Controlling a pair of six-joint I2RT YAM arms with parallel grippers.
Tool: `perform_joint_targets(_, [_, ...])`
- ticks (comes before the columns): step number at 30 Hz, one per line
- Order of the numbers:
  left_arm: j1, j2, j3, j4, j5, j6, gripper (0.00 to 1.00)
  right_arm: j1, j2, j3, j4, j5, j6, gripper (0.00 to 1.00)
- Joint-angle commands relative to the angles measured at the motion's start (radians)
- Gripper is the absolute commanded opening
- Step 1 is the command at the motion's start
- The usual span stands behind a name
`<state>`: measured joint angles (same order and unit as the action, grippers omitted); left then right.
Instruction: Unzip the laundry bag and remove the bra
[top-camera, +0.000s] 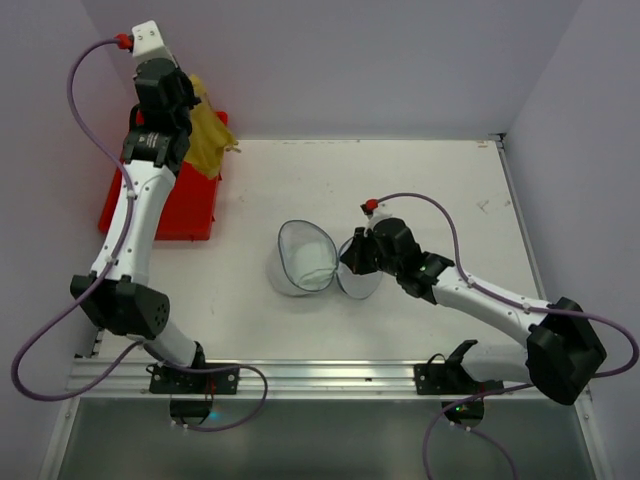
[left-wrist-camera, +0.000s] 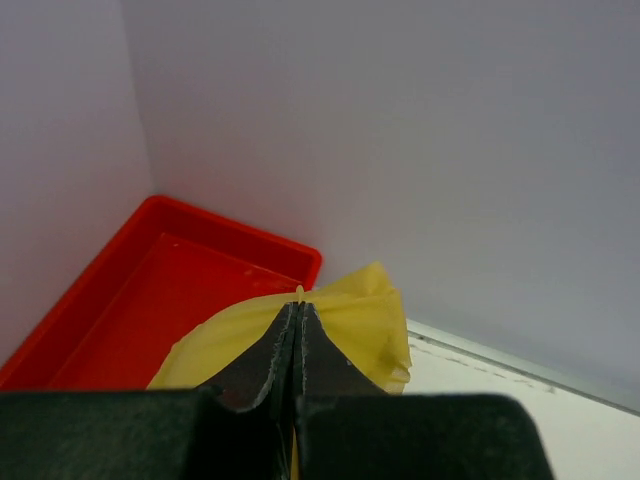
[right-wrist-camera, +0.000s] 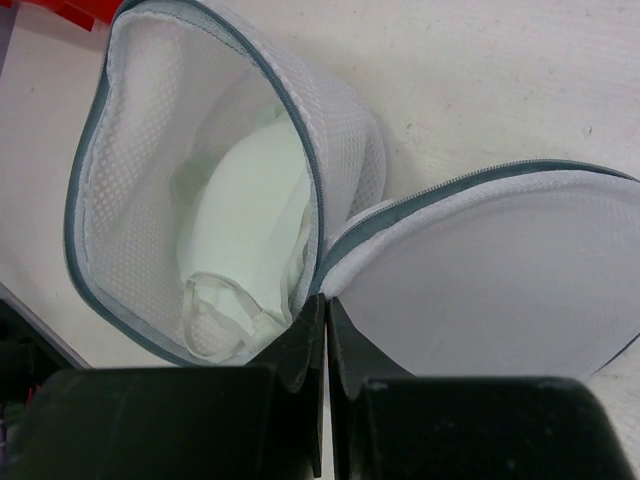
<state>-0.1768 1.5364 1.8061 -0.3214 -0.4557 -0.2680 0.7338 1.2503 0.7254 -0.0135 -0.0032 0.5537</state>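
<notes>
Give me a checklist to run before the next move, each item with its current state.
1. Bag unzipped: ok, its lid lies open beside it.
2. Right gripper gripping bag: ok, shut on the rim where the lid joins.
3. Left gripper on yellow garment: ok, shut on it.
4. Yellow garment over tray: cannot tell, it hangs at the tray's far right corner.
5. Bag empty: not ok, a white garment with straps lies inside.
</notes>
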Motion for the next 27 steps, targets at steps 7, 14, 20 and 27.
perform_joint_targets(7, [0.282,0.281,0.101,0.043,0.066,0.006,0.0,-0.002,-0.043,0.002,-0.032,-0.031,-0.06,0.0])
perform_joint_targets(14, [0.346,0.529,0.249,0.064,0.163,-0.011,0.0,-0.002,-0.02,-0.043,-0.003,-0.043,-0.037,0.0])
perform_joint_targets(20, [0.347,0.657,0.358,0.085,0.207,-0.057,0.0,-0.002,0.046,-0.026,0.007,-0.061,-0.026,0.0])
perform_joint_targets(27, [0.361,0.697,0.285,0.189,0.164,-0.094,0.0,-0.004,0.083,-0.015,0.007,-0.083,-0.051,0.0])
